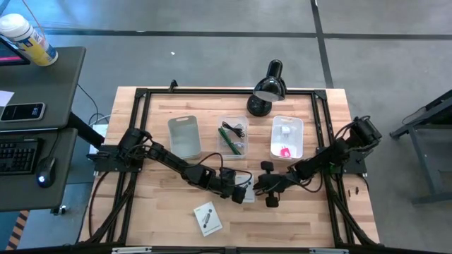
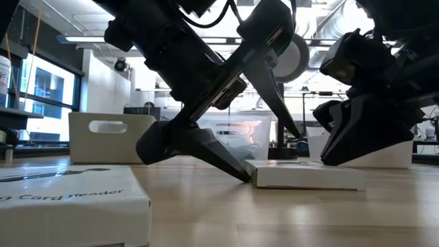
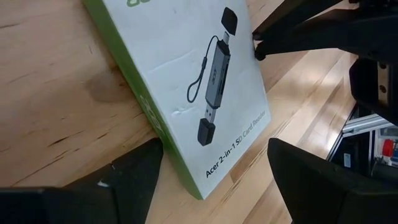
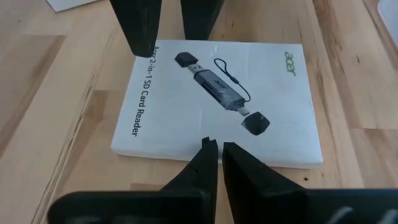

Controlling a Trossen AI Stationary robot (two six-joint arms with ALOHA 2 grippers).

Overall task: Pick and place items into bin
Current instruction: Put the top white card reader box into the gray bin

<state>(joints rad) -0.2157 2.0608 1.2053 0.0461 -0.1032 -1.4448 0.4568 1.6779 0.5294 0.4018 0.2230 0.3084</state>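
Left tool (image 3: 214, 171): spread wide, straddling one end of flat white card-reader box (image 3: 186, 81), fingertips at surface (image 1: 162, 219) level.
Right tool (image 4: 217, 155): nearly closed, holding nothing, tips touching opposite box edge.
Box: flat near centre of surface; second box (image 1: 207, 218) at 7 o'clock from it; three bins (image 1: 233, 135) toward 12 o'clock.
Risks, judged: thin box sliding away under closing fingers; fingertips scraping surface; right tool pushing box askew; tools colliding.

A black desk lamp with a round base (image 1: 265, 88) stands at the far edge of the light wooden slatted table (image 1: 169, 212), behind three bins
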